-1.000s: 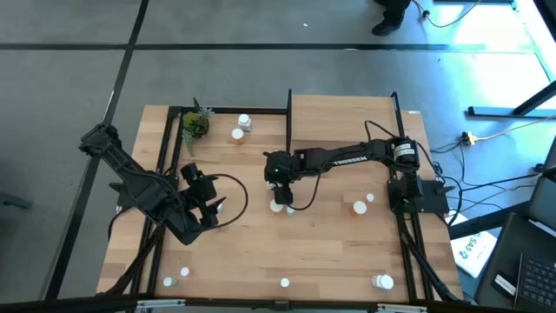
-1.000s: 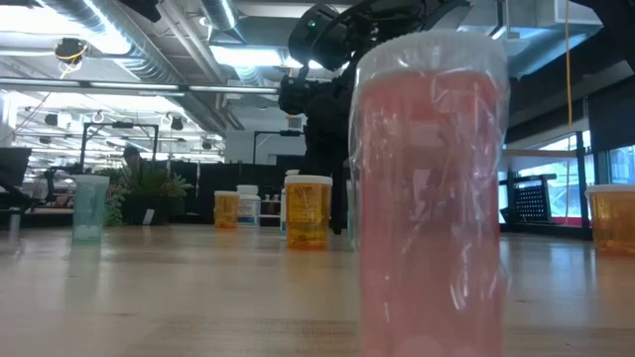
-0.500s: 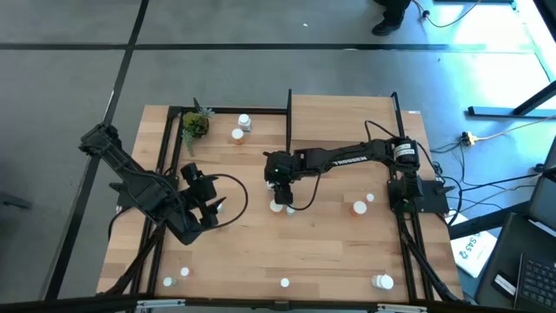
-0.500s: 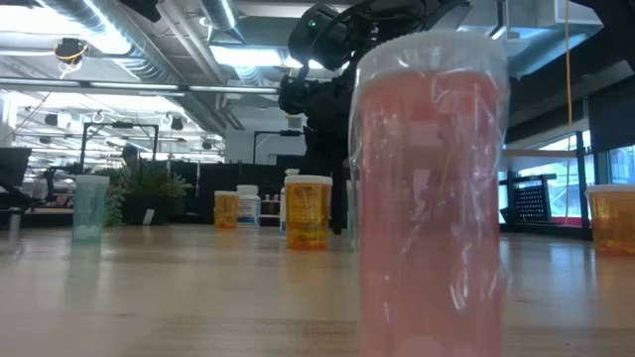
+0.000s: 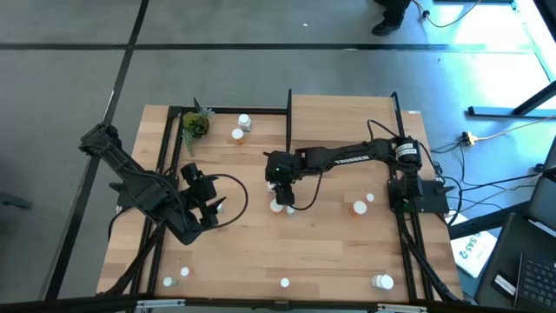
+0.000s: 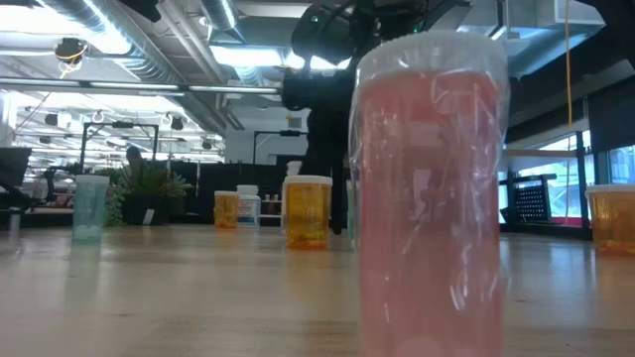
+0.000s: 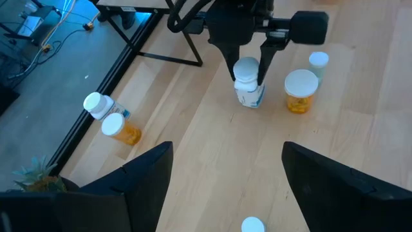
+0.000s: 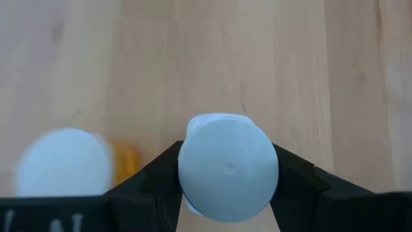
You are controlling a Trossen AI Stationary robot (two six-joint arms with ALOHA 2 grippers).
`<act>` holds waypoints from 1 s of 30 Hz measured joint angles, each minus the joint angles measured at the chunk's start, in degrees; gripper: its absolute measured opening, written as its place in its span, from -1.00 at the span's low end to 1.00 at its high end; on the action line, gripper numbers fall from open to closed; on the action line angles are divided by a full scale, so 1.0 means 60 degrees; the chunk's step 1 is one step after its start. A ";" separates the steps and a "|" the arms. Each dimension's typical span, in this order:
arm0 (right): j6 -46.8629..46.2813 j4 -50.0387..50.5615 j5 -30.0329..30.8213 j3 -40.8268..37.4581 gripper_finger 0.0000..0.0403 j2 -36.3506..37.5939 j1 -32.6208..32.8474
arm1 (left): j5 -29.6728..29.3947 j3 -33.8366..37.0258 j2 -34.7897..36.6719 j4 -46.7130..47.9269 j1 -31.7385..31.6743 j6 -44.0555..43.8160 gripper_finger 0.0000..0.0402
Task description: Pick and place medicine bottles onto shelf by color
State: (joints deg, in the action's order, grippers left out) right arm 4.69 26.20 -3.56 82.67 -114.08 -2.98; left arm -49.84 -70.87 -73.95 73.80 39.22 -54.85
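The white bottle (image 7: 248,82) sits between my right fingers, its white cap (image 8: 228,166) pinched from both sides near the middle of the table (image 5: 330,261). My right gripper (image 5: 280,193) is clamped on it from above; in the left wrist view its base looks slightly off the wood, tilted a little. Just beside it stands an orange bottle (image 7: 300,90), and a small pale green one (image 7: 318,61) beyond that. The shelf (image 5: 343,117) lies behind, at the table's far edge. My left gripper (image 5: 208,207) waits over the table's left side, fingers spread apart and empty.
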 joint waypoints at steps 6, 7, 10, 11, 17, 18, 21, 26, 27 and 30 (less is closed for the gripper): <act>0.0002 0.0294 -0.0110 0.0000 -0.08 0.0544 0.0004 | -0.0004 0.0000 0.0007 -0.0051 0.0003 0.0001 0.42; 0.0003 0.0330 -0.0108 0.0000 -0.08 0.0664 0.0002 | 0.0000 0.0000 0.0007 -0.0047 0.0000 0.0000 0.42; -0.0023 0.0566 -0.0108 0.0000 -0.08 0.1073 0.0004 | 0.0000 0.0000 0.0007 -0.0051 0.0000 0.0003 0.42; -0.0043 0.0648 -0.0104 0.0000 -0.07 0.1207 0.0008 | 0.0000 0.0000 0.0007 -0.0062 0.0000 0.0001 0.42; -0.0246 0.1117 0.0020 0.0007 -0.07 0.2196 0.0115 | 0.0000 0.0000 0.0007 -0.0147 0.0000 0.0000 0.42; -0.0253 0.1174 0.0182 0.0007 -0.07 0.2387 0.0146 | 0.0000 0.0000 0.0007 -0.0206 0.0003 0.0000 0.42; -0.0252 0.1777 0.0886 0.0007 -0.07 0.2996 0.0241 | -0.0081 0.0000 0.0007 -0.0305 -0.0017 0.0190 0.42; -0.0614 0.3419 0.1173 0.0568 -0.06 0.3772 0.0229 | -0.0028 0.0000 0.0007 -0.0782 -0.0389 0.0225 0.42; -0.0704 0.3819 0.1214 0.0824 -0.06 0.3830 0.0218 | -0.0021 0.0000 0.0007 -0.0903 -0.0457 0.0251 0.42; -0.0733 0.5167 0.1830 0.1827 -0.06 0.3905 0.0215 | 0.0043 0.0000 0.0007 -0.1115 -0.0705 0.0489 0.42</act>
State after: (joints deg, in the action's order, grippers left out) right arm 0.29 57.20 7.42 93.63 -90.65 -1.69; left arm -49.59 -70.87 -73.91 67.11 34.99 -51.91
